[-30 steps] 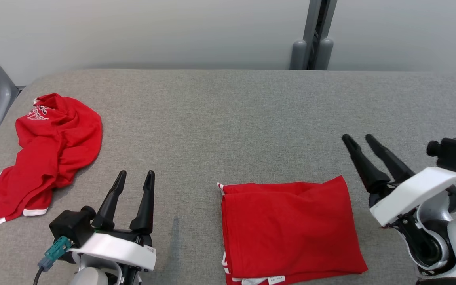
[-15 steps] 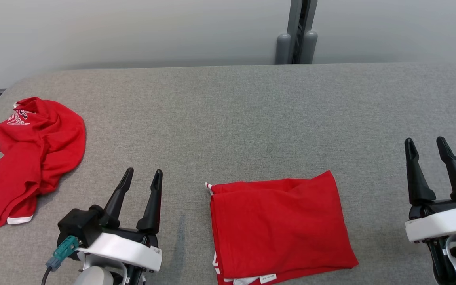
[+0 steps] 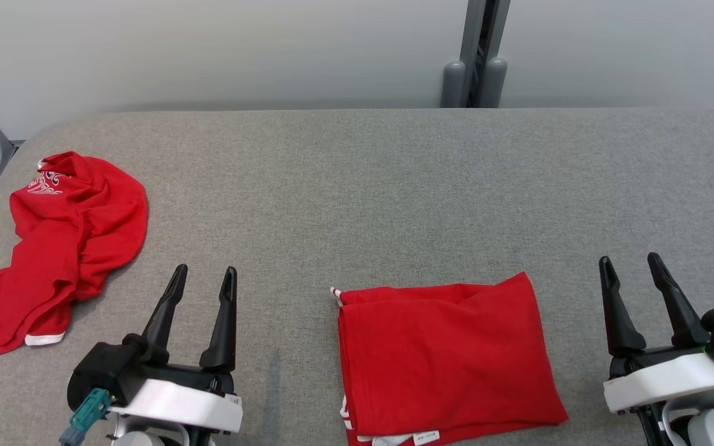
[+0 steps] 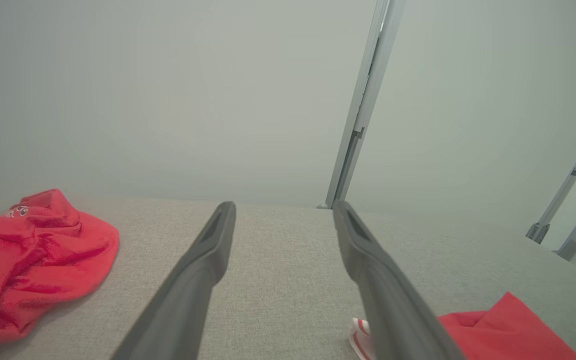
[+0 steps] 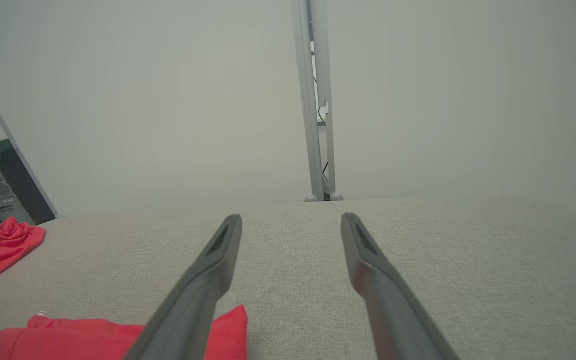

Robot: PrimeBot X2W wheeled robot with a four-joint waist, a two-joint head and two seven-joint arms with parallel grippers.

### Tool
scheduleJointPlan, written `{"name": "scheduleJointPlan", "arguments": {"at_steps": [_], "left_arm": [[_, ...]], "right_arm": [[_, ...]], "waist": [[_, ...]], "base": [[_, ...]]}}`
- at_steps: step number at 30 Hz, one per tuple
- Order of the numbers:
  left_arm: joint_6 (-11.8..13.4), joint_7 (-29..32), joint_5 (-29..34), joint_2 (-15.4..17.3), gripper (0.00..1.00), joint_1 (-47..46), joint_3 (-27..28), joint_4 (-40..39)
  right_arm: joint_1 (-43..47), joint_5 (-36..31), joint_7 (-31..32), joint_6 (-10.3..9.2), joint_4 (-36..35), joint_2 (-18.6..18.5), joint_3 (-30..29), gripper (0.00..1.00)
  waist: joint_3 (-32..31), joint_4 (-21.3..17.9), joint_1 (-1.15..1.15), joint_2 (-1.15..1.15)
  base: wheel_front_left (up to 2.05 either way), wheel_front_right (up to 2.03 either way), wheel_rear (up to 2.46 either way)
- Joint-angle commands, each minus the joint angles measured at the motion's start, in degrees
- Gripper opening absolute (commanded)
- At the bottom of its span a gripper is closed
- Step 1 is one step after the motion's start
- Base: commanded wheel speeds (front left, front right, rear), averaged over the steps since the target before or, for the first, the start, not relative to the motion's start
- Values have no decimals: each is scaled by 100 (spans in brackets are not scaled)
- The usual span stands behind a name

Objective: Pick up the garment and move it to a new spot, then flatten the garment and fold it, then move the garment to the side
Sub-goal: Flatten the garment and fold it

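- Since the folded shirt (image 3: pixel 450 359) lies between our tools, we expect the sideways move.
- The right tool (image 3: pixel 629 258) sits nearer than the left tool (image 3: pixel 205 269); both gape empty.

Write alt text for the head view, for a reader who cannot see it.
A folded red garment lies on a grey table between the left gripper and the right gripper, both with jaws open. A crumpled red garment sits at the table's left end.
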Motion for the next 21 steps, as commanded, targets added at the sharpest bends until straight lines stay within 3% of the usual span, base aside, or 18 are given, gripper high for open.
{"name": "scheduleJointPlan", "arguments": {"at_steps": [1, 8, 21], "left_arm": [[0, -16, 1, 13, 100, 65, 31, -39], [-16, -17, 73, -6, 100, 257, 45, -109], [201, -17, 146, -7, 100, 402, -74, -209]], "right_arm": [[59, -19, -57, -2, 6, -55, -12, 100], [68, 6, -93, -2, 29, -108, 57, 100], [99, -34, -90, -2, 67, -125, 109, 100]], "waist": [[-15, 18, 0, 0], [-93, 109, 0, 0], [-190, 145, 0, 0]], "base": [[0, 0, 0], [0, 0, 0], [0, 0, 0]]}}
